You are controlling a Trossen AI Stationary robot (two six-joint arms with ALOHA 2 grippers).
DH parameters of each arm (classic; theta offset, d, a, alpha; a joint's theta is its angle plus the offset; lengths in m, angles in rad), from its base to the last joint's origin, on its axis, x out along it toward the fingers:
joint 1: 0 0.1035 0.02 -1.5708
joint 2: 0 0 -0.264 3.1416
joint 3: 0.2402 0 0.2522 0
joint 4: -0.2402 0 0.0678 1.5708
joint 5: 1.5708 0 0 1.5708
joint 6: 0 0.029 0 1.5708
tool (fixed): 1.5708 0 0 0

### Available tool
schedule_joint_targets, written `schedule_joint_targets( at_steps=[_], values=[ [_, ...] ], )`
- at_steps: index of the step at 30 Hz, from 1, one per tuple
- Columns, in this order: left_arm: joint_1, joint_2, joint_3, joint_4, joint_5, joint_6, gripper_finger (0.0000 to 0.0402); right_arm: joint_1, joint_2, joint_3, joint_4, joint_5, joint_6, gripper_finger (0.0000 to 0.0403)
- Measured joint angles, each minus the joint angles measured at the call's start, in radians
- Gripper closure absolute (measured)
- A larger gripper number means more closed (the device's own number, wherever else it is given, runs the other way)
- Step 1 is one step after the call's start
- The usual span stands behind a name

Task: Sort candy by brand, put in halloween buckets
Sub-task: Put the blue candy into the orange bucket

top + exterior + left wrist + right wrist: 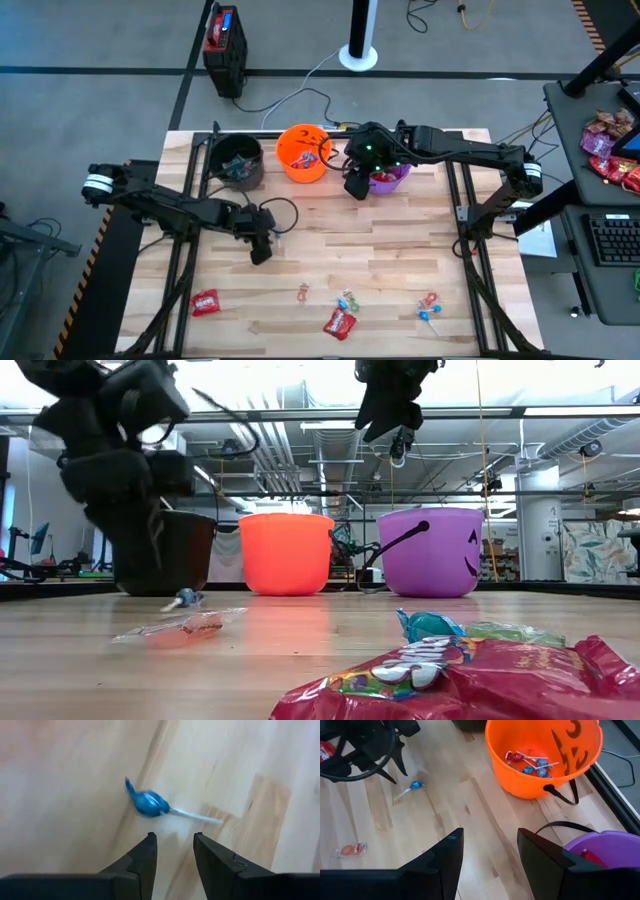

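My left gripper (172,842) is open and hovers just above the table over a blue-wrapped lollipop (148,802), which lies flat on the wood with its white stick pointing away; in the high view the gripper (262,250) is at the table's left middle. My right gripper (490,850) is open and empty, raised by the purple bucket (388,178), between it and the orange bucket (545,760). The orange bucket holds several lollipops (532,762). The black bucket (238,160) stands to its left. Red packets (204,302) (340,322) and other sweets (428,308) lie near the front edge.
The three buckets stand in a row along the far edge. A small orange sweet (190,625) lies just in front of the blue lollipop (185,598). A red packet (470,680) and blue and green sweets (430,625) lie close to the low camera. Bare wood fills the table's middle.
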Motion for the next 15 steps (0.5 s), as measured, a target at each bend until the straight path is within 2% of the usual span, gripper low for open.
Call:
schedule_joint_targets(
  at_steps=[3,6,8,11,15],
  values=[
    [0.000,-0.007,0.042,-0.061,-0.061,0.025,0.0288,0.000,0.000,0.000,0.000,0.000,0.000,0.0225],
    [0.001,-0.005,0.063,-0.078,-0.081,-0.035,0.0288,0.000,0.000,0.000,0.000,0.000,0.000,0.0225],
    [-0.001,-0.006,0.074,-0.069,-0.092,-0.136,0.0288,0.000,0.000,0.000,-0.001,0.000,0.002,0.0225],
    [-0.028,0.002,0.080,-0.053,-0.142,-0.366,0.0287,0.003,0.000,0.000,-0.001,0.000,0.007,0.0225],
    [-0.096,0.026,0.085,0.010,-0.277,-0.607,0.0272,0.004,0.000,0.000,-0.001,0.001,-0.011,0.0225]
  ],
)
